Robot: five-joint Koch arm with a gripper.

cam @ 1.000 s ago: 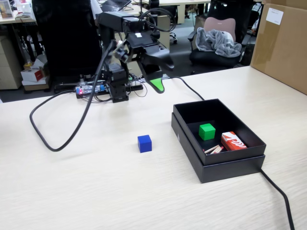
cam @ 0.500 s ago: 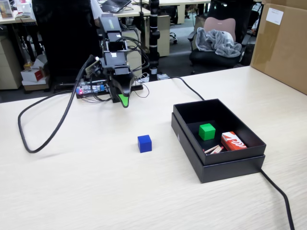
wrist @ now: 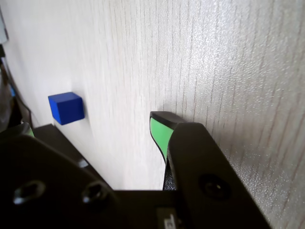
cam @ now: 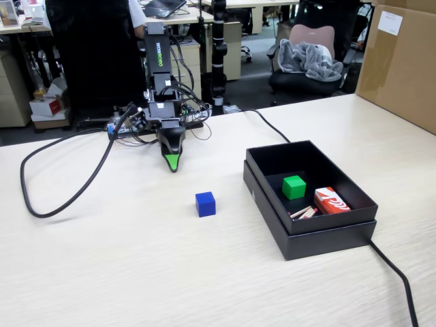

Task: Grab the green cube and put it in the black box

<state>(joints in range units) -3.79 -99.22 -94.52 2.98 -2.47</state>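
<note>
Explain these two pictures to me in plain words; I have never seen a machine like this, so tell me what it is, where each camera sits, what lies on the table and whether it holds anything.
The machine is a small hobby robot arm bolted at the table's far edge. Its gripper, a pincer with a green tip, points down at the bare wood and holds nothing; whether it is open cannot be judged.

The fixed view looks across the table from the front. The wrist view rides on the arm itself, so the gripper fills it.

On the table lie a blue cube and a black box. Inside the box sit the green cube, a red-and-white packet and some small sticks. A black cable loops at the left.
</note>
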